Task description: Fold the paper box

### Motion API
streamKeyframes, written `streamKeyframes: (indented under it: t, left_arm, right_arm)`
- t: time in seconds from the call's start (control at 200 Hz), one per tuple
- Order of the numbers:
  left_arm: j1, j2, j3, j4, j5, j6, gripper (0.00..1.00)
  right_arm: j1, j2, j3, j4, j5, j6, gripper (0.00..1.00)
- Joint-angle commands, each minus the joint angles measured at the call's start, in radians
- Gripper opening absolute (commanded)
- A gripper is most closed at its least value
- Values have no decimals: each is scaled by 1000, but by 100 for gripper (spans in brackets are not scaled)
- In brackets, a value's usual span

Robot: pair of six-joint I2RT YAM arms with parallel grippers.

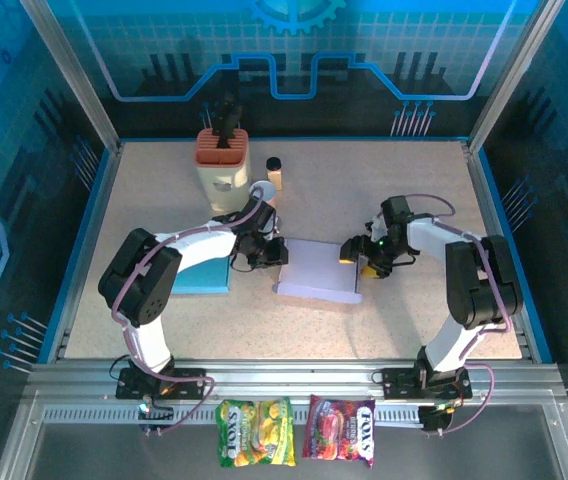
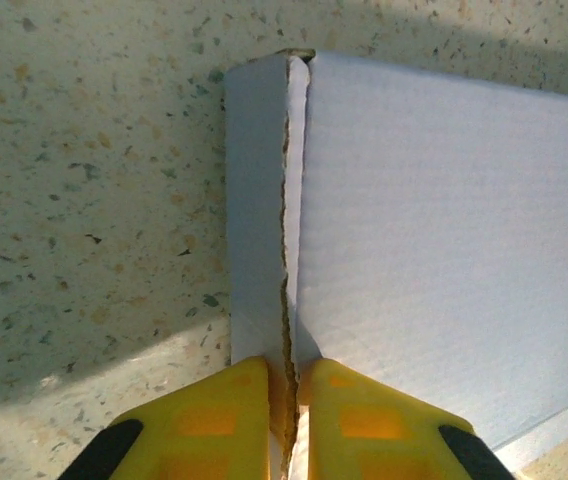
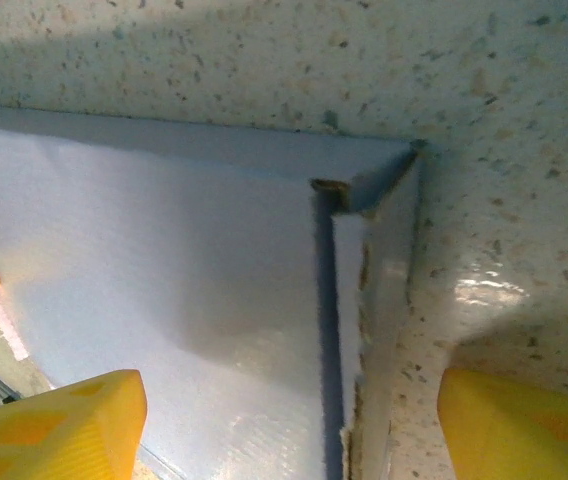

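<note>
A white paper box (image 1: pixel 316 270) lies half-formed near the middle of a speckled table (image 1: pixel 414 180), between two robot arms. The left gripper (image 2: pixel 286 385) has its yellow fingers pressed together on the box's left wall. They pinch two layers of card, the wall and a flap doubled against it, with a ragged seam running up between them. The right gripper (image 3: pixel 284 400) stands wide open and holds nothing. Its fingers straddle the box's right wall, where an inner flap stands just inside the outer wall at the far corner. The step in hand appears to be forming the side walls: the left is pinched into shape and the right stands free between open fingers. The next move likely calls for pressing the right flap flush so it locks, with the left grip steadying the box. Counted: one paper box, two grippers, one flat blue pad (image 1: pixel 204 280) under the left arm, one cream holder with dark handles (image 1: pixel 222 160), one small dark-capped bottle (image 1: pixel 274 172), and two snack packets on the near rail, a yellow-green packet (image 1: pixel 255 432) and a red packet (image 1: pixel 341 430).
</note>
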Motion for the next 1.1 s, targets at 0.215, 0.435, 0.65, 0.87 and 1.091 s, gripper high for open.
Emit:
streamKeyframes:
  t: [0.215, 0.435, 0.65, 0.87, 1.091]
  left_arm:
    - [47, -9, -144, 153, 89, -94, 10]
    - [100, -26, -231, 262, 141, -145, 9]
    - [119, -29, -251, 284, 169, -147, 9]
    - [118, -22, -248, 297, 171, -158, 9]
    - [120, -89, -225, 294, 148, -133, 22]
  right_arm:
    - [-47, 10, -17, 42, -123, -54, 79]
    - [-47, 58, -3, 50, -175, -83, 80]
    - [-32, 76, -1, 137, -279, -51, 78]
    - [34, 75, 7, 232, -334, 49, 69]
    - [31, 44, -17, 303, -351, 203, 49]
